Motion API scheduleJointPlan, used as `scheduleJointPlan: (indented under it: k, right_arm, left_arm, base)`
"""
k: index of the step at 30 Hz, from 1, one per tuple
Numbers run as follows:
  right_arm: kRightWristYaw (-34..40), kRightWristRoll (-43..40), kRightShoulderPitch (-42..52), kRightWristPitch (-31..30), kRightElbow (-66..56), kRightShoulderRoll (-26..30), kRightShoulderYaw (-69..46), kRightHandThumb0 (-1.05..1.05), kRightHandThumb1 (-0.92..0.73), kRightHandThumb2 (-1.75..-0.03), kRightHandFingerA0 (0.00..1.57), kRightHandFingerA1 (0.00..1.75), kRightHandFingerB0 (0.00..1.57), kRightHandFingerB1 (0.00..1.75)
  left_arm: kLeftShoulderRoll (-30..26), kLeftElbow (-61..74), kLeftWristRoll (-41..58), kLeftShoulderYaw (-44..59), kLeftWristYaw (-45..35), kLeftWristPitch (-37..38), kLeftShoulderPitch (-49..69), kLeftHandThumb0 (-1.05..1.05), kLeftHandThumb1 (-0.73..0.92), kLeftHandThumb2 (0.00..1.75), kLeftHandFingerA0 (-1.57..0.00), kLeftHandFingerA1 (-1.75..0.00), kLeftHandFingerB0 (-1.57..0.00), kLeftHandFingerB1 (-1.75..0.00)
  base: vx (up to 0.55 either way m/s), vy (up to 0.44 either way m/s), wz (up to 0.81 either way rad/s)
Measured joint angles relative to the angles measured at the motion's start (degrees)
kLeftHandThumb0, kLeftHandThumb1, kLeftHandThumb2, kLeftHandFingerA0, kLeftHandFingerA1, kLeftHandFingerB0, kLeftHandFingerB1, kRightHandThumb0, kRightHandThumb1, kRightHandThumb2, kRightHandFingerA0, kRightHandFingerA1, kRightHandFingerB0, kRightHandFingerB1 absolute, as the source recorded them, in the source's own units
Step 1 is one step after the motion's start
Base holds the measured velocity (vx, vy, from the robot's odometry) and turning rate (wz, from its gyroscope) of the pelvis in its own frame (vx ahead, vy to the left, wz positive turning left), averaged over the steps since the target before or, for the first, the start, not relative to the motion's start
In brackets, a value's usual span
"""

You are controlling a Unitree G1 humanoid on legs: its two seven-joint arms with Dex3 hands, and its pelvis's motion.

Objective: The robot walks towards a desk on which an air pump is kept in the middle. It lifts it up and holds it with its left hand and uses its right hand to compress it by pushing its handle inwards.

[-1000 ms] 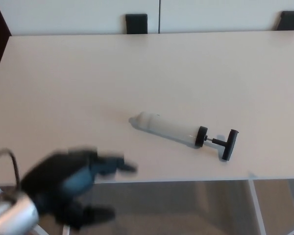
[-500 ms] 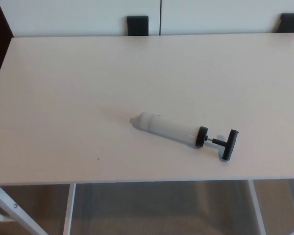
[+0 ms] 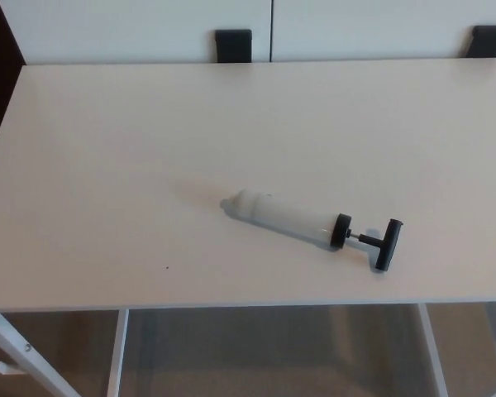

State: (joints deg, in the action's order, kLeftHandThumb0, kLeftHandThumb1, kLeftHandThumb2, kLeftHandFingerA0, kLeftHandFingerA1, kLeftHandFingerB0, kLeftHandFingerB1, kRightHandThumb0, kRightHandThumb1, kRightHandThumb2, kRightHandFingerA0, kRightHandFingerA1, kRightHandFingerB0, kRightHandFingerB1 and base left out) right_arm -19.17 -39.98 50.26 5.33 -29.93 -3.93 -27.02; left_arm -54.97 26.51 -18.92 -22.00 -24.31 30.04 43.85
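Observation:
A white air pump (image 3: 285, 218) lies flat on the pale desk (image 3: 149, 165), slightly right of the middle and near the front edge. Its nozzle end points left and a little away from me. A black cap closes the right end of the barrel, and a short rod leads to the black T-handle (image 3: 388, 244), which stands a small way out from the barrel. Neither of my hands shows in the head view.
The desk's front edge (image 3: 231, 307) runs across the lower part of the picture, with white metal legs (image 3: 116, 356) below it. Two black brackets (image 3: 233, 45) sit along the far edge against white panels. A dark strip borders the desk's left side.
My left hand, which was at the lower left one second ago, has dropped out of view. The pump has not moved.

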Motion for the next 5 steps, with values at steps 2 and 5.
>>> scheduleJointPlan:
  k: [2,5]
  right_arm:
    - [-0.47,-0.52,0.59,-0.06,-0.05,0.0,-0.32,-0.88,-0.72,-0.63,0.52,0.36,0.46,0.35]
    - [-1.43,-1.46,1.7,-0.12,-0.23,0.0,-0.84,-0.88,-0.72,-0.63,0.52,0.36,0.46,0.35]
  left_arm:
    - [-1.23,0.13,0.24,-0.03,0.17,0.65,1.04,-0.55,0.69,0.65,-0.36,-0.48,-0.43,-0.45]
    - [-3.61,0.6,1.02,-0.11,0.35,2.54,3.32,-0.55,0.69,0.65,-0.36,-0.48,-0.43,-0.45]
  base:
    - [0.0,0.0,0.0]
    - [0.0,0.0,0.0]
